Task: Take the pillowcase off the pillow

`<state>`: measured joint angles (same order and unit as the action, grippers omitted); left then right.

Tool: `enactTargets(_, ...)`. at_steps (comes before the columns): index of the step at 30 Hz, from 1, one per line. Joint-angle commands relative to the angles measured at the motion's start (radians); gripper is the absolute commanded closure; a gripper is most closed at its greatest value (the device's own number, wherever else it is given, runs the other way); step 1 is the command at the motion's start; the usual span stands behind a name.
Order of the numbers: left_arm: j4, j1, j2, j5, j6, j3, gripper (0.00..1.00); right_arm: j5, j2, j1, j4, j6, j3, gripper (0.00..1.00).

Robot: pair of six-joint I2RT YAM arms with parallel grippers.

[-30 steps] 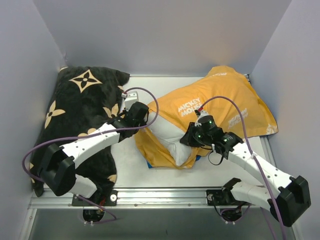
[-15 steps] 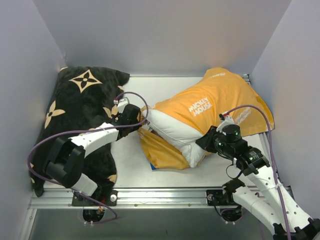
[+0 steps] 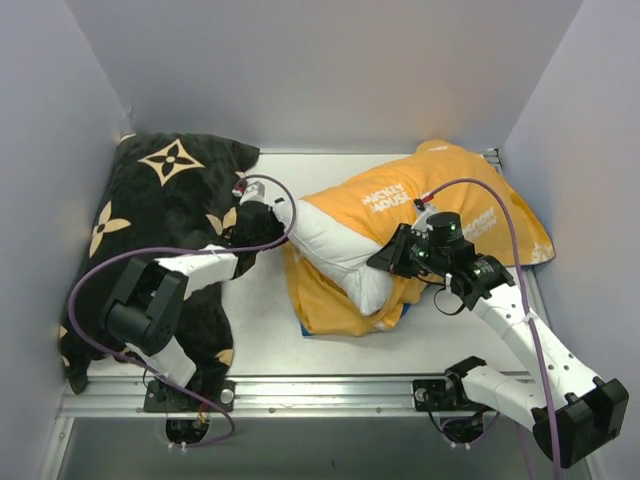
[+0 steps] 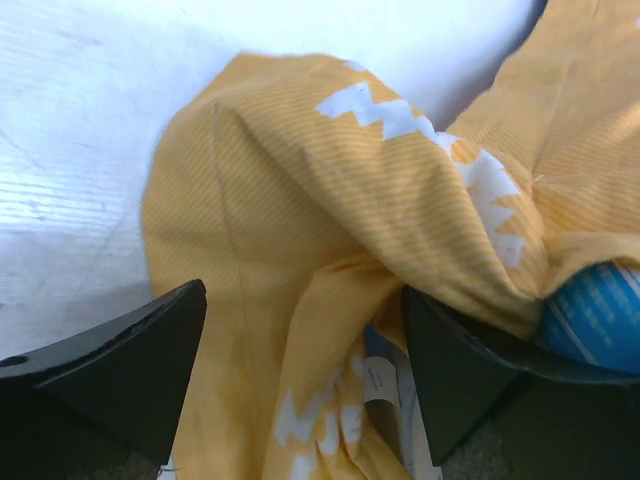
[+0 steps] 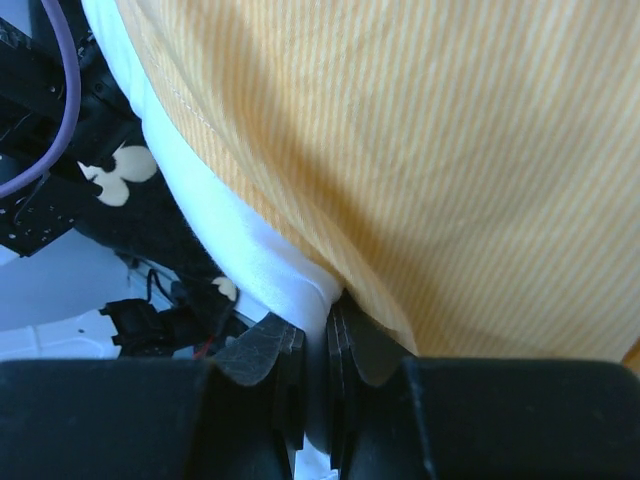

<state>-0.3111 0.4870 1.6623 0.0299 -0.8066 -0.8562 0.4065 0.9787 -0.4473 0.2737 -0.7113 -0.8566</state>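
The orange-yellow pillowcase [image 3: 455, 195] with white lettering lies bunched at the centre right, still over the far part of the white pillow [image 3: 335, 245], whose near end sticks out bare. A blue patch of the pillowcase [image 4: 595, 315] shows in the left wrist view. My left gripper [image 3: 272, 224] stands open at the pillowcase's left edge, with loose orange folds [image 4: 300, 300] lying between its fingers [image 4: 120, 360]. My right gripper [image 3: 388, 260] is shut on a pinch of the white pillow [image 5: 250, 240], right under the pillowcase's hem [image 5: 400, 150].
A black cushion [image 3: 165, 215] with tan flower motifs fills the left side, under the left arm. Grey walls close in the table on three sides. A metal rail [image 3: 330, 385] runs along the near edge by the arm bases.
The left gripper shut at the pillowcase's edge, then opened wide again. The right arm swung out to the right and came back toward the middle, still gripping the pillow, and more white pillow is bare.
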Motion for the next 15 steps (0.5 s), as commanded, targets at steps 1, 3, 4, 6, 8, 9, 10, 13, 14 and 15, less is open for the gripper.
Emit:
enactTargets(1,-0.031,-0.013,-0.110,0.033,-0.058,-0.040,0.12,0.146,0.037,-0.004,-0.205,-0.091,-0.068,1.00)
enactTargets(3,0.080,-0.024,-0.192,0.161,-0.104,-0.020,0.09,0.146,0.061,-0.004,-0.247,-0.109,-0.073,1.00)
enactTargets(4,0.128,-0.025,-0.220,0.201,-0.112,-0.020,0.08,0.150,0.069,-0.004,-0.264,-0.115,-0.079,1.00)
enactTargets(6,0.203,-0.027,-0.295,0.270,-0.105,-0.018,0.03,0.158,0.092,-0.002,-0.324,-0.148,-0.084,1.00)
enactTargets(8,0.237,-0.033,-0.352,0.315,-0.094,-0.020,0.03,0.175,0.123,-0.007,-0.366,-0.175,-0.093,1.00)
enactTargets(9,0.253,-0.034,-0.367,0.312,-0.074,-0.026,0.03,0.179,0.136,-0.007,-0.395,-0.183,-0.101,1.00)
enactTargets(10,0.266,-0.034,-0.383,0.314,-0.068,-0.030,0.03,0.186,0.149,-0.010,-0.410,-0.191,-0.107,1.00)
enactTargets(13,0.355,-0.033,-0.449,0.324,-0.071,-0.046,0.03,0.192,0.207,-0.010,-0.476,-0.226,-0.128,1.00)
enactTargets(14,0.349,-0.033,-0.494,0.303,-0.072,-0.017,0.03,0.196,0.241,-0.011,-0.505,-0.231,-0.148,1.00)
enactTargets(15,0.327,-0.030,-0.516,0.280,-0.071,0.000,0.02,0.199,0.258,-0.011,-0.513,-0.240,-0.162,1.00)
